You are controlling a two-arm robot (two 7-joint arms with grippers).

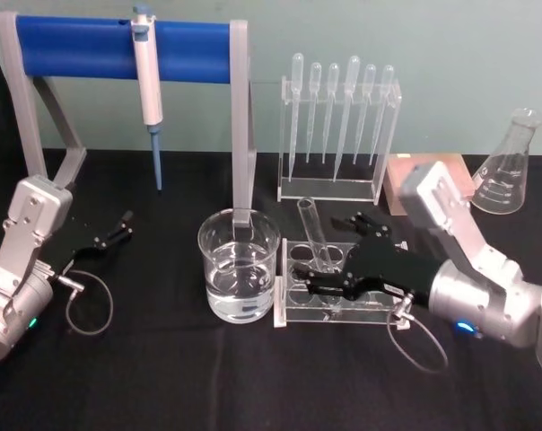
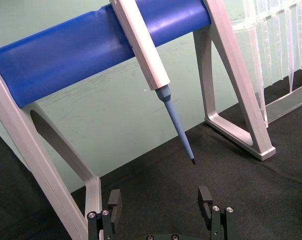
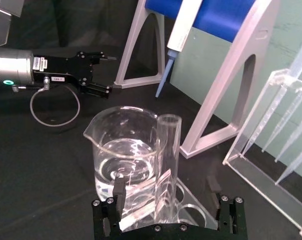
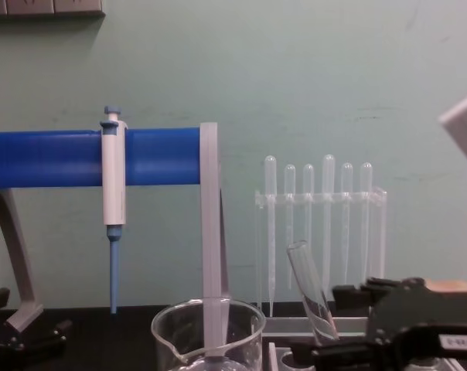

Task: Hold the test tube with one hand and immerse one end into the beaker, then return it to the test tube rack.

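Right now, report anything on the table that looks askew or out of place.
The test tube leans in its rack, rim tipped toward the beaker, not upright. The right end effector straddles it, open.

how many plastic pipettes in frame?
6 pipettes, hanging in one row in the clear stand behind the test tube rack. From robot's left to right: first, second, third, fourth, fifth, sixth. None seem hidden.

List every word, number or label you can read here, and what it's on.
No text is legible.
left end effector, white label: printed characters too blurred to read.
right end effector, white tag: too blurred to read.
flask, graduation marks: too small to read.
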